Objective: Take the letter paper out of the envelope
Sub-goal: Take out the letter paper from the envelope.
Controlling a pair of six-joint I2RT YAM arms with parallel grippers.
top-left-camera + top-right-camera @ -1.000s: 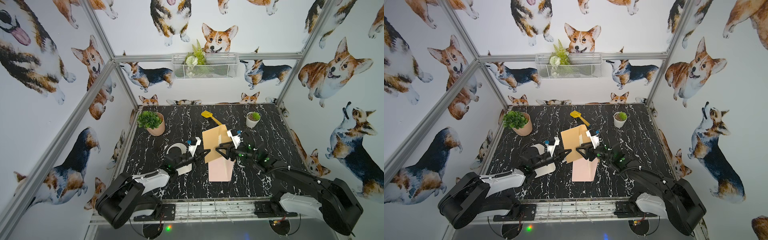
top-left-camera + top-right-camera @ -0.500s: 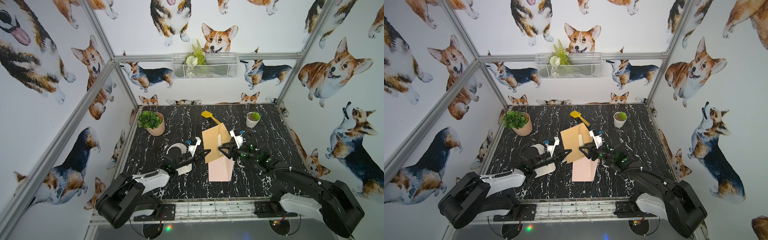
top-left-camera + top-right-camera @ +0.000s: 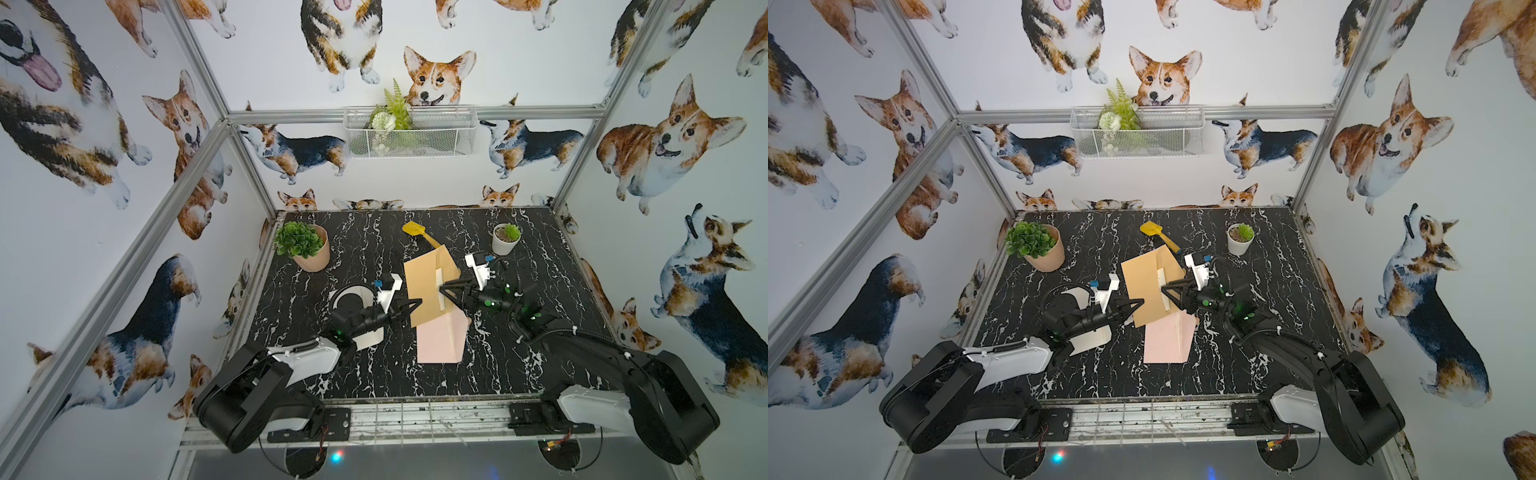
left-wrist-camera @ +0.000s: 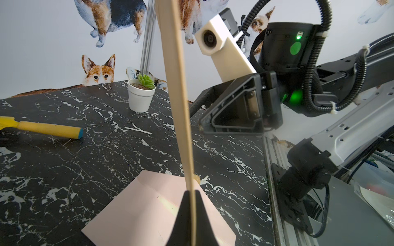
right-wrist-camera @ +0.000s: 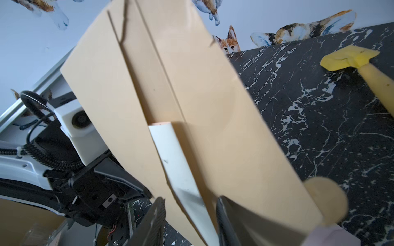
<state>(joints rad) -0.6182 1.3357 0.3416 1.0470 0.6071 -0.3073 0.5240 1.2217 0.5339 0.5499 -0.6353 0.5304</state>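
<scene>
**While the left pincer grips the envelope, the pink sheet lies on the table**

Where the left pincer (image 4: 190,192) meets the envelope (image 4: 179,85), we see its two black fingers (image 4: 181,217) pressed together on the tan edge, holding the envelope up on a tilt. In both top views this pincer (image 3: 417,302) bites the envelope's (image 3: 424,286) left side.

From the opposite side comes the right pincer (image 5: 190,199). Its jaws stand partly apart, one finger (image 5: 156,215) on either side of a white strip (image 5: 177,166) that runs along a fold of the envelope (image 5: 202,85). We see a gap between one finger and the strip, so it clamps nothing.

Below the envelope, the pink sheet (image 3: 440,340) lies creased on the black marble table (image 3: 365,257), most of it in plain sight toward the robot. Its far end sits under the envelope's lower edge in both top views (image 3: 1165,343). Whether that end is inside the mouth or merely beneath it, we cannot tell. From the left wrist the sheet (image 4: 149,204) looks flat on the table.

Farther out, a yellow toy shovel (image 3: 413,228) lies behind the envelope, its handle passing out of sight behind the tan paper. A leafy plant in a clay pot (image 3: 311,253) stands at the back left, a small white pot (image 3: 505,245) at the back right, and a wire basket (image 3: 407,133) hangs on the rear wall.
</scene>
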